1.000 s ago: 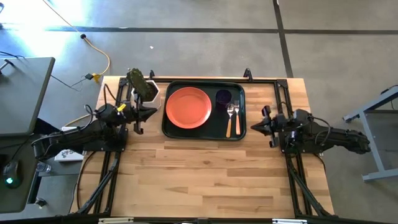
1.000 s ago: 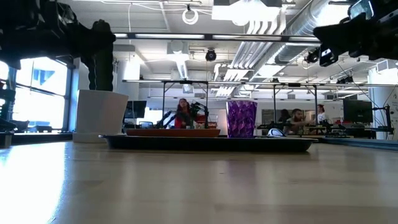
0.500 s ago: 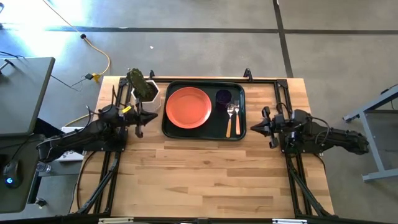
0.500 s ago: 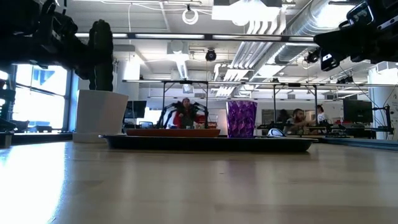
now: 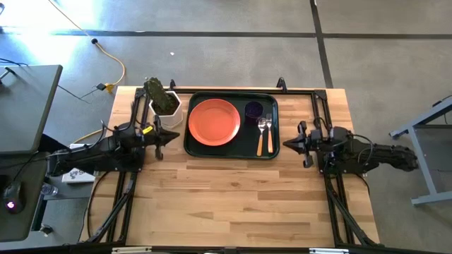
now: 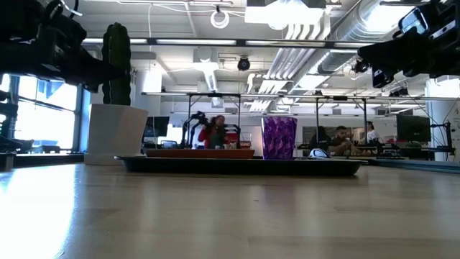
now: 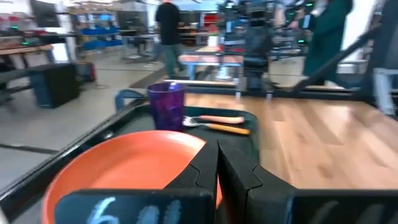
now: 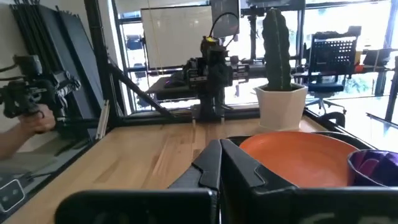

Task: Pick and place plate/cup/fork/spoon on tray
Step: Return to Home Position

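Observation:
The dark green tray [image 5: 194, 144] lies at the table's far middle. On it rest the orange plate [image 5: 212, 122], the purple cup [image 5: 253, 111], the fork [image 5: 261, 134] and the spoon [image 5: 270, 134] side by side. My left gripper [image 5: 176, 134] is shut and empty, above the table just left of the tray. My right gripper [image 5: 287, 144] is shut and empty, just right of the tray. The left wrist view shows the plate [image 7: 124, 168], the cup [image 7: 166, 106] and the utensils [image 7: 217, 122]. The right wrist view shows the plate [image 8: 292, 152].
A white pot with a green cactus [image 5: 164, 102] stands at the far left, beside the tray. Bare wooden tabletop [image 5: 233, 197] stretches toward the near edge. People move in the room beyond the table [image 6: 215, 133].
My left arm has come down and shifted slightly toward the near edge, away from the pot. My right arm has stayed nearly in place. The things on the tray have stayed put.

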Robot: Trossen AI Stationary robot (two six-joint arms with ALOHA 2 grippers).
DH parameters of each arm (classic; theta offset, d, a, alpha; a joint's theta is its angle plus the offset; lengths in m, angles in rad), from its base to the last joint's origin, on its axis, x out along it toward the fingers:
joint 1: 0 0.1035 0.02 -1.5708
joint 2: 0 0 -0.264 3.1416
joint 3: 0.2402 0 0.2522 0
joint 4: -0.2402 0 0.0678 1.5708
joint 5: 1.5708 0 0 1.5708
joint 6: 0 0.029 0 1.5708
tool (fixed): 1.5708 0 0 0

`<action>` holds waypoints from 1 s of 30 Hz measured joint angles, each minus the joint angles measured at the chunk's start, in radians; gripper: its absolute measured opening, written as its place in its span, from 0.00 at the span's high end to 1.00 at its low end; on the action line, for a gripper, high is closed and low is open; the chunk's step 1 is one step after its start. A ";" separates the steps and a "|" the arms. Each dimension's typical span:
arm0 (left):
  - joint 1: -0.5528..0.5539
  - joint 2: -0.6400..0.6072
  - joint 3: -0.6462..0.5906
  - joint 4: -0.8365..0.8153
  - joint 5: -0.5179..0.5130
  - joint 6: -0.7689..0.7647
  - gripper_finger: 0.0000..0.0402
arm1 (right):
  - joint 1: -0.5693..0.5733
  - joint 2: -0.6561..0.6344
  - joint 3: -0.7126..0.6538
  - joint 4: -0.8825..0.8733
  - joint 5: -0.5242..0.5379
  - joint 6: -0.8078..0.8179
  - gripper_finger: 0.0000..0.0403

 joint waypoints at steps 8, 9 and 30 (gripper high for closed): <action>-0.001 -0.004 0.000 0.011 0.082 0.043 1.00 | 0.026 0.000 0.000 -0.074 0.103 0.000 1.00; -0.008 0.005 0.000 0.017 0.110 0.054 1.00 | 0.026 0.000 0.000 -0.080 0.111 0.000 1.00; -0.274 0.027 0.000 0.032 -0.018 -0.007 1.00 | 0.025 0.000 -0.001 -0.064 0.131 0.042 1.00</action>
